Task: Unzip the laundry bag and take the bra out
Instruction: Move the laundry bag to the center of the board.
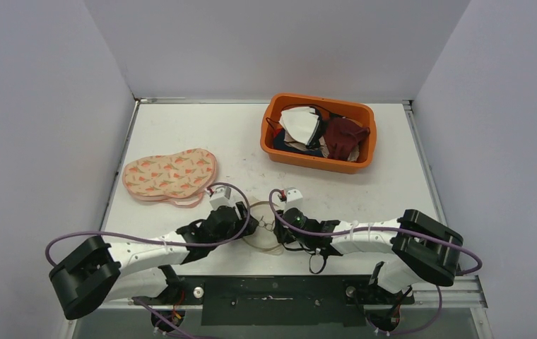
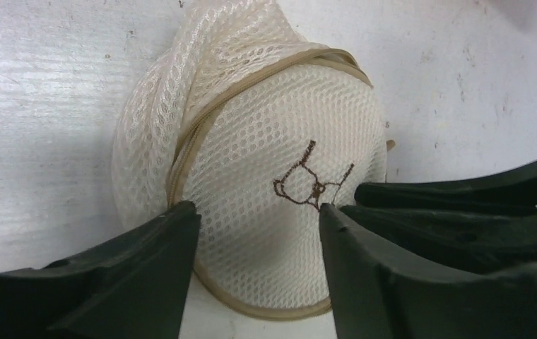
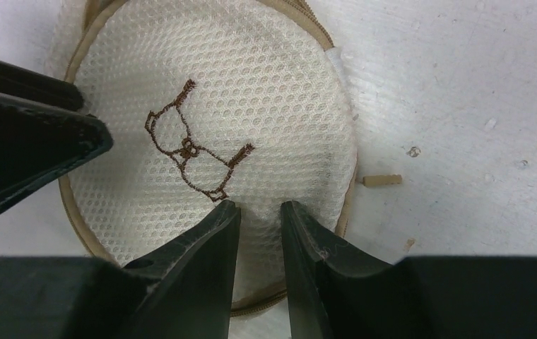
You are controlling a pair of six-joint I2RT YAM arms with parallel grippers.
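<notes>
Two grippers meet over a round mesh laundry bag (image 1: 263,239) lying flat on the white table (image 1: 237,134) just ahead of the arm bases - the left gripper (image 1: 249,223) coming from the left, the right gripper (image 1: 280,227) from the right, neither clearly nearer. In the left wrist view the left gripper (image 2: 258,215) has its fingers well apart and empty, with the bag (image 2: 280,162) directly ahead of and under them and loose mesh bunched at its far-left side along the tan zipper trim (image 2: 181,162). The right gripper (image 3: 257,208) shows only a narrow gap above the bag's near edge, with nothing visibly pinched in it; the embroidered bra emblem (image 3: 191,145) sits just beyond the tips. The bag is round, so it has no long axis.

A peach patterned bra (image 1: 170,174) lies outside the bag - well apart, to the far left, long axis roughly left to right, on the left arm's side. It looks already removed. An orange bin (image 1: 308,161) of garments stands at the far right, with open tabletop between.
</notes>
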